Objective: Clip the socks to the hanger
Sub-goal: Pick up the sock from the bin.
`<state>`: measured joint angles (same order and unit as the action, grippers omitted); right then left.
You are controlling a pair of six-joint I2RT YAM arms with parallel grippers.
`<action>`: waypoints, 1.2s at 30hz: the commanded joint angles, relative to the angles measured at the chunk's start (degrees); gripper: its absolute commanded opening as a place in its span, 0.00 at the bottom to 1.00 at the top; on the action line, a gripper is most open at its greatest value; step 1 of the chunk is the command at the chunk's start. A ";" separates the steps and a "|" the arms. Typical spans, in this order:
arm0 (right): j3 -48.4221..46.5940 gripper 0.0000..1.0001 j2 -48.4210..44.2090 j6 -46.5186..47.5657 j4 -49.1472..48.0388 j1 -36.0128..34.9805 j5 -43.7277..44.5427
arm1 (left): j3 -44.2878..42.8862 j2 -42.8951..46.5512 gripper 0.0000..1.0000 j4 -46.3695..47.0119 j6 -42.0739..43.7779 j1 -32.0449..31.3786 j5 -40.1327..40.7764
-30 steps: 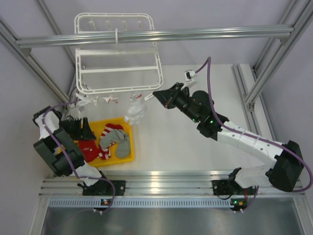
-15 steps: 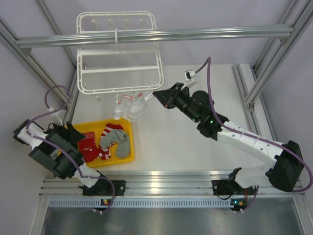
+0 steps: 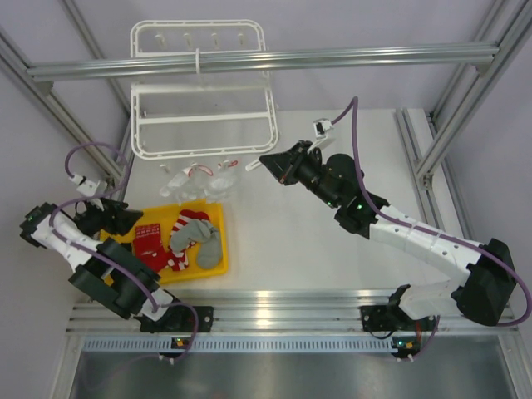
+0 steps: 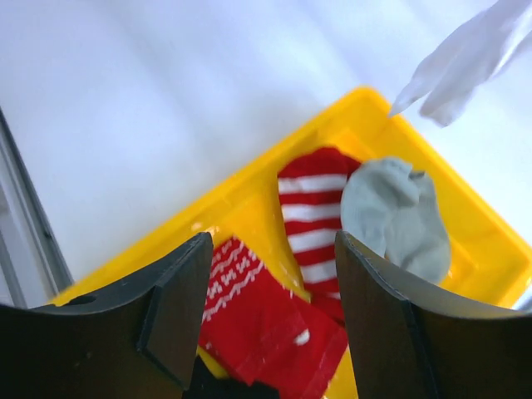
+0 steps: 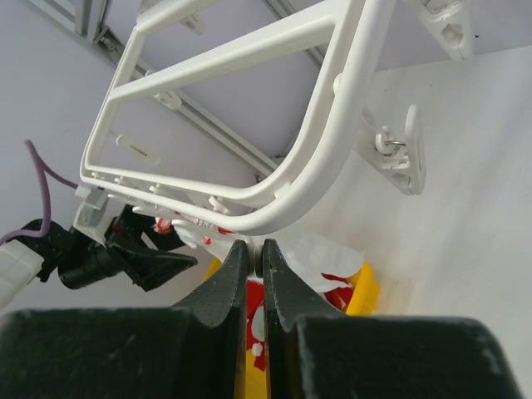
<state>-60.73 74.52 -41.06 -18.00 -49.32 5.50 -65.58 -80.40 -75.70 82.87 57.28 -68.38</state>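
My left jaws, spread wide, hang nearest the socks [image 4: 309,218], which lie heaped in the yellow tray [image 4: 366,112] just ahead and below, while my right jaws, pressed nearly together, sit just under the hanger [image 5: 349,83] rim.

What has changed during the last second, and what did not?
The left gripper, open, rose at the yellow tray's left end. The white sock on the hanger swung left. The right gripper and the socks in the tray stayed put.
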 commanded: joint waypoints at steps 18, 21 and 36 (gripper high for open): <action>-0.27 0.00 -0.43 0.98 -2.57 0.89 -0.49 | -2.54 18.61 0.61 -10.69 -0.97 -35.99 9.64; -0.35 0.00 -0.17 0.89 -2.57 0.89 -0.66 | 0.87 22.47 0.62 -10.52 6.32 -44.68 15.98; -1.50 0.00 1.50 1.51 -2.83 0.89 -0.75 | 8.88 14.92 0.47 -10.61 25.57 -63.87 56.33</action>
<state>-60.73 75.55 -40.47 -18.79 -49.32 4.43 -59.55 -66.17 -76.12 98.83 -6.55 -22.83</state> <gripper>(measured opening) 0.047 0.482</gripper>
